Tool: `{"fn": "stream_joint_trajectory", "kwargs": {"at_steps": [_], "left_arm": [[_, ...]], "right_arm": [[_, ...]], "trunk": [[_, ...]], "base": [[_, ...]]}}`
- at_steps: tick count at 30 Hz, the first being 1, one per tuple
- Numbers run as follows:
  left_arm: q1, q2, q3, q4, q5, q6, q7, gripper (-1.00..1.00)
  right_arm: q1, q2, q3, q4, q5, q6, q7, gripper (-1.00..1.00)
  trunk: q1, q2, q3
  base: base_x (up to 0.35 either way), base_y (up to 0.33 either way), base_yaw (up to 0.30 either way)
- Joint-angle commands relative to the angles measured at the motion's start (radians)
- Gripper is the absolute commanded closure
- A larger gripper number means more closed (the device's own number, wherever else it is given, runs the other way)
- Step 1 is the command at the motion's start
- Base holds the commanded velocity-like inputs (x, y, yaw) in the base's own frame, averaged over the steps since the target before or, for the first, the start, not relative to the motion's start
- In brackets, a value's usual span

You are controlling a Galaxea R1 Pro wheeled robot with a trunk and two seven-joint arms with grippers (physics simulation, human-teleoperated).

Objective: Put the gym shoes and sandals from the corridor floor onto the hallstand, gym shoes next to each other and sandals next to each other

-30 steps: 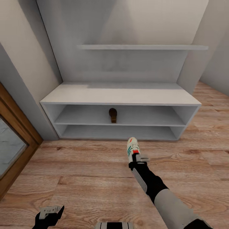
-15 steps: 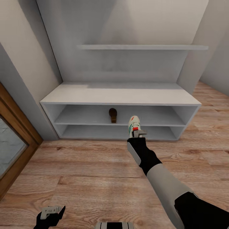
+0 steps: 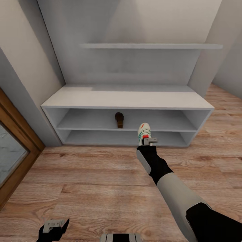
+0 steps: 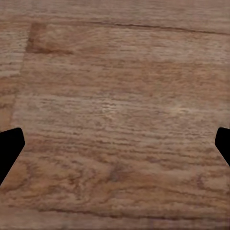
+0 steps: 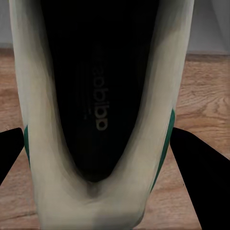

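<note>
One gym shoe (image 3: 144, 131) is clamped in the right gripper (image 3: 147, 141), held out at the end of the stretched right arm just in front of the hallstand (image 3: 127, 99), level with the front edge of its lower shelf slots and clear of the corridor floor (image 3: 97, 181). The shoe points toward the rack, white with green side stripes and a red tongue label. From the right wrist view the shoe's dark inside (image 5: 100, 91) opens toward the camera, with a dark finger (image 5: 201, 177) pressed at each of its sides. A single brown sandal (image 3: 119, 120) already stands on the hallstand's upper shelf slot, near its middle, to the left of the held shoe and apart from it. The left gripper (image 3: 52, 226) hangs low over bare floor planks, well apart from the rack; in the left wrist view its fingers (image 4: 8, 148) stand wide apart with nothing between them
</note>
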Motion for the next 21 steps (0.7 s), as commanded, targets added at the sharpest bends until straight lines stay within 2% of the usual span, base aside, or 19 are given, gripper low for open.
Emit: {"fn": "stream_joint_trajectory", "kwargs": {"at_steps": [1, 7, 18, 19, 21], "left_arm": [[0.0, 0.0, 0.002, 0.001, 0.01, 0.0, -0.01, -1.0], [0.0, 0.0, 0.002, 0.001, 0.01, 0.001, -0.01, -1.0], [0.0, -0.002, 0.001, 0.002, 0.01, 0.002, -0.01, -1.0], [0.0, -0.002, 0.001, 0.002, 0.01, 0.002, -0.01, -1.0], [0.0, -0.002, 0.001, 0.002, 0.01, 0.002, -0.01, -1.0]], "right_arm": [[-0.001, -0.001, -0.002, -0.001, -0.009, 0.002, -0.01, 1.0], [-0.001, 0.0, -0.034, -0.006, -0.009, 0.002, -0.01, 1.0], [-0.001, 0.0, -0.041, -0.048, -0.009, 0.006, -0.01, 1.0], [-0.001, 0.0, -0.041, -0.144, -0.009, 0.007, -0.01, 1.0], [-0.001, 0.0, -0.04, -0.179, -0.008, 0.009, -0.01, 1.0]], "trunk": [[0.0, -0.001, -0.005], [0.003, -0.002, -0.028], [0.007, -0.004, -0.071], [0.007, -0.004, -0.072], [0.007, -0.004, -0.075]], "base": [[0.0, 0.0, 0.0], [0.0, 0.0, 0.0], [0.0, 0.0, 0.0], [0.0, 0.0, 0.0], [0.0, 0.0, 0.0]]}}
